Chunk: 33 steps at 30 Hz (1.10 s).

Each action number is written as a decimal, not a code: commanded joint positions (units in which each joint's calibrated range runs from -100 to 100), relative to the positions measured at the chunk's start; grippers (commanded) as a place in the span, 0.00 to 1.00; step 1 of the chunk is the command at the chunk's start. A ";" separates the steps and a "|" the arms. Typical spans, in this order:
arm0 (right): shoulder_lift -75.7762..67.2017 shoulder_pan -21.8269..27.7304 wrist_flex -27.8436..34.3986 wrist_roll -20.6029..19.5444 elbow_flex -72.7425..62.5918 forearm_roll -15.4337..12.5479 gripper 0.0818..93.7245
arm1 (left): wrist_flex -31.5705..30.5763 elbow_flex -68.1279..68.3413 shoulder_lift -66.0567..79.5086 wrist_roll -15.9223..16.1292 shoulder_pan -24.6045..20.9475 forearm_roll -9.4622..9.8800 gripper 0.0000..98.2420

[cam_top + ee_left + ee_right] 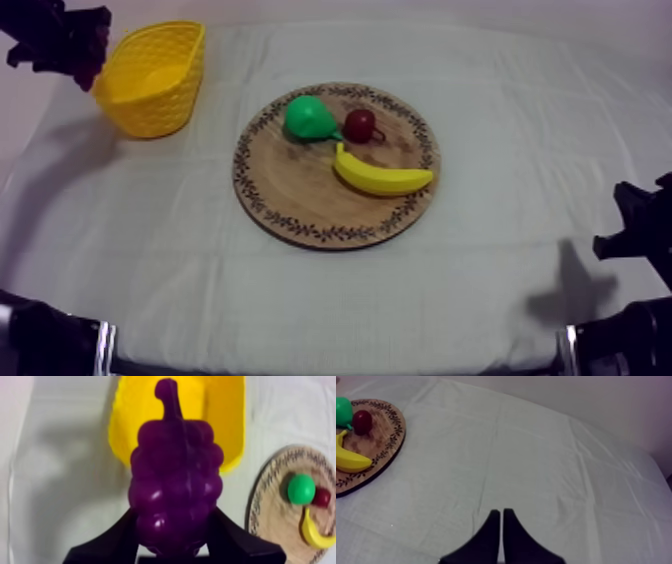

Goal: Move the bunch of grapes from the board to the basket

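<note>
Left end effector (174, 523) is clamped on the bunch of grapes (175, 476), held above the desk (200, 265) just beside the yellow basket (152, 112). In the top view the basket lies at about 4 o'clock from it. Grapes' long axis runs out from the end effector, stem end toward the basket. We judge the next move: short carry to 4 o'clock, then release. Wooden board (300, 195) sits mid-desk. Right end effector (501, 526), closed together on nothing, is well apart at the desk's 4 o'clock side; left arm is nearer.
</note>
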<state>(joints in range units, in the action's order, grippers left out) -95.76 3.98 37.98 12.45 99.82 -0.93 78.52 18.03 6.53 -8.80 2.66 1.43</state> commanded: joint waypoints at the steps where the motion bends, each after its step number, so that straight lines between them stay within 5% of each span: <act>1: 0.00 0.00 0.00 -0.02 -0.04 -0.02 0.00 | 0.20 -6.16 -3.41 0.17 -0.44 0.05 0.43; 13: 0.00 0.00 0.00 -0.02 -0.04 -0.02 0.00 | -0.19 -19.08 -19.96 -0.52 0.44 0.46 0.42; 33: 0.00 0.00 0.00 -0.02 -0.04 -0.02 0.00 | -5.11 -17.63 -28.95 -1.23 1.49 -0.37 0.44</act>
<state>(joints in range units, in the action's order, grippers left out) -95.76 3.98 37.98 12.42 99.82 -0.93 73.57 0.31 -22.62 -10.10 4.11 1.09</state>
